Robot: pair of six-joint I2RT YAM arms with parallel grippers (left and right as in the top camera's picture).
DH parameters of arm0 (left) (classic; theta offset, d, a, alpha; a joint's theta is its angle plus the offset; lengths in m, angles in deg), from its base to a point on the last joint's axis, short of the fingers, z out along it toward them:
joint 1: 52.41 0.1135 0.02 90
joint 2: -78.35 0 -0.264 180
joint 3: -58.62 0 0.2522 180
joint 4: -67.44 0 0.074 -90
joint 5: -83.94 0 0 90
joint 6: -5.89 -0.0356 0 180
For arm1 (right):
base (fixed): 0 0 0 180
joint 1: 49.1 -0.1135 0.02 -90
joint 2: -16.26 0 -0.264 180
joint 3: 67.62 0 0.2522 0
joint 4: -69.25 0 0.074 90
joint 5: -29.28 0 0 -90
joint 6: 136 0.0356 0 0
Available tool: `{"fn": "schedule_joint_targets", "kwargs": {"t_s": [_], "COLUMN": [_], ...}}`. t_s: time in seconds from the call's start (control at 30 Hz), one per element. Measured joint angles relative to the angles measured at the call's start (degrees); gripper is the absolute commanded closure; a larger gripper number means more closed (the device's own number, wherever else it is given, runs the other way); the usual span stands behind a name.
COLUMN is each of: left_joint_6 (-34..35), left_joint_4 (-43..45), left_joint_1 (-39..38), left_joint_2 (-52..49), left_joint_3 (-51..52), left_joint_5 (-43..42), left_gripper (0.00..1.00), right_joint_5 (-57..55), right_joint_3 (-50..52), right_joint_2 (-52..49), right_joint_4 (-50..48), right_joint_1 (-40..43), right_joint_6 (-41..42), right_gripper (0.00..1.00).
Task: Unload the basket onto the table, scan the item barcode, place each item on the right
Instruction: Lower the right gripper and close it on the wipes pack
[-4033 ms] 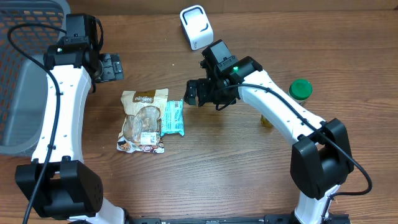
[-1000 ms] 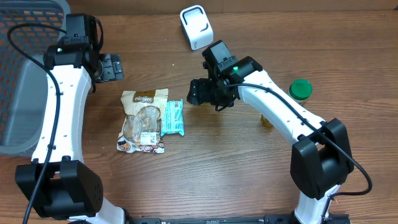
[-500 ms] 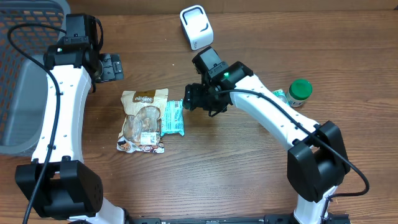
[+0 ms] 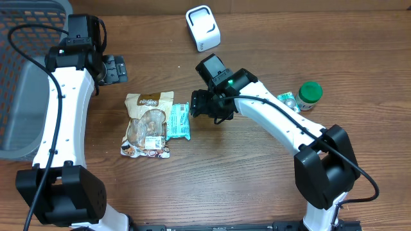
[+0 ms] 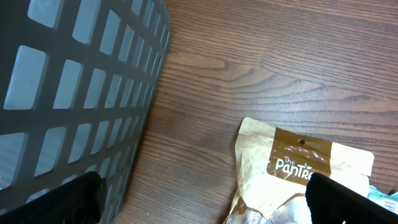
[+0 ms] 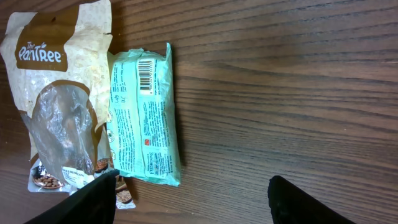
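Right wrist view: mint-green packet [image 6: 144, 118] lies flat; barcode [image 6: 147, 76] faces up

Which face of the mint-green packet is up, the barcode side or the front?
Barcode side up: the mint-green packet lies flat on the table, its barcode plainly visible in the right wrist view.

Moved left toward the teal packet [image 4: 179, 121], bringing the right gripper [image 4: 192, 103] just beside its top right corner with fingers drawn slightly closer, and baring a small round thing [image 4: 287, 100] beside the green-lidded jar [image 4: 310, 95].
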Motion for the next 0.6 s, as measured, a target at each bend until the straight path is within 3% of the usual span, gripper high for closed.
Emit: {"fn": "schedule_joint_targets", "kwargs": {"t_s": [0.6], "left_joint_6": [0.0], "left_joint_4": [0.0], "left_joint_1": [0.0], "left_joint_2": [0.0], "left_joint_3": [0.0], "left_joint_5": [0.0], "left_gripper": [0.01], "right_joint_5": [0.0], "right_joint_3": [0.0], "right_joint_2": [0.0], "right_joint_4": [-0.1], "right_joint_1": [-0.2], "right_joint_6": [0.5], "right_gripper": [0.26]}}
